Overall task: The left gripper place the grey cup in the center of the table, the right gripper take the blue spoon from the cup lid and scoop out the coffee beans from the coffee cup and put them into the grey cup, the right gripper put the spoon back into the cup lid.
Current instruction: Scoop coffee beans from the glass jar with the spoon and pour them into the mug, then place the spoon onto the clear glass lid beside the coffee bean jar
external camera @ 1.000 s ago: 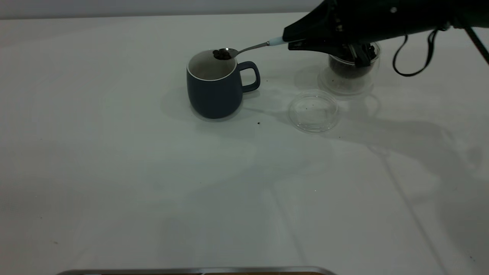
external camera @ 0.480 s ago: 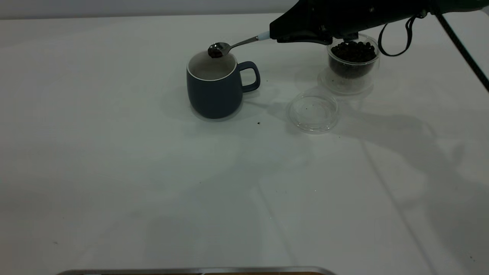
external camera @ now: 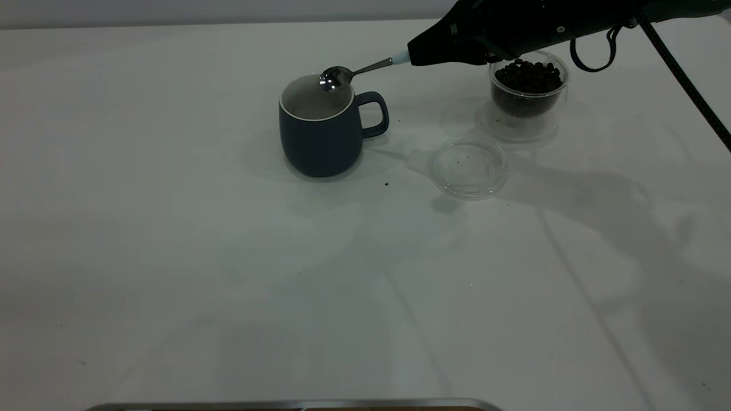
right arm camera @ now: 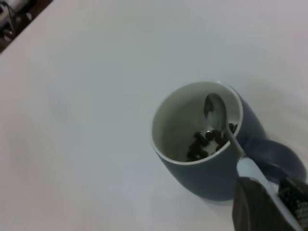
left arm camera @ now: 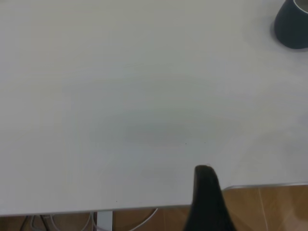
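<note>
On the white tabletop (external camera: 171, 257) we see the right gripper (external camera: 420, 54) reaching in from the far right, its jaws closed on the pale handle of the blue spoon (external camera: 365, 69). The grey cup (external camera: 321, 134) stands near the centre, handle toward the coffee cup (external camera: 528, 94) (still heaped with beans), and the clear cup lid (external camera: 468, 166) lies bare in front of that glass. A second ago the spoon's bowl carried coffee beans (right arm camera: 208, 143) over the rim; now it is tipped and shiny, and the wrist view shows the beans lying inside the grey cup. We see only one dark finger (left arm camera: 208, 202) of the left gripper, over the tabletop's edge; we cannot tell how its jaws stand.
</note>
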{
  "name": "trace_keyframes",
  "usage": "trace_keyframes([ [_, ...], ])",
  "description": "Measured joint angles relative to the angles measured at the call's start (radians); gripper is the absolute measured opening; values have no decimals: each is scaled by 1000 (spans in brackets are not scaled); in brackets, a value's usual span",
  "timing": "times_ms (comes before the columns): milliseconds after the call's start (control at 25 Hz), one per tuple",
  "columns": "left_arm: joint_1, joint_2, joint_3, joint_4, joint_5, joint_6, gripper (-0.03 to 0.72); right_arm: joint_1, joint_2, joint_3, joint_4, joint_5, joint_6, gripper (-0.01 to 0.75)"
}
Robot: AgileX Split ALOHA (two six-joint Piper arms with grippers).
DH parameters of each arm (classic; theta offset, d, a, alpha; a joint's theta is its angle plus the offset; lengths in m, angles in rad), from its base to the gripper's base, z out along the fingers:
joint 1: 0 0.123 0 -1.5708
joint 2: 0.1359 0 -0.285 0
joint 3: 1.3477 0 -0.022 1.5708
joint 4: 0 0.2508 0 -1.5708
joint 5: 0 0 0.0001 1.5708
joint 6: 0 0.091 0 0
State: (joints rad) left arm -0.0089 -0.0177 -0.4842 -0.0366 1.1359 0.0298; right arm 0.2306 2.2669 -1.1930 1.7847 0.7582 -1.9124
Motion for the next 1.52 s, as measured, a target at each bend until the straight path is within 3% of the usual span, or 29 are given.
trace_keyframes([
  [320,0,0,0,0,0,1,592,-31,-196,166,-1,14,322,108],
  [480,0,0,0,0,0,1,592,-116,-294,312,0,7,436,108],
  [760,0,0,0,0,0,1,592,-255,-305,480,2,-10,481,108],
  [1160,0,0,0,0,0,1,592,-344,-96,443,7,84,470,108],
  [1520,0,0,0,0,0,0,592,-348,71,297,8,104,466,108],
])
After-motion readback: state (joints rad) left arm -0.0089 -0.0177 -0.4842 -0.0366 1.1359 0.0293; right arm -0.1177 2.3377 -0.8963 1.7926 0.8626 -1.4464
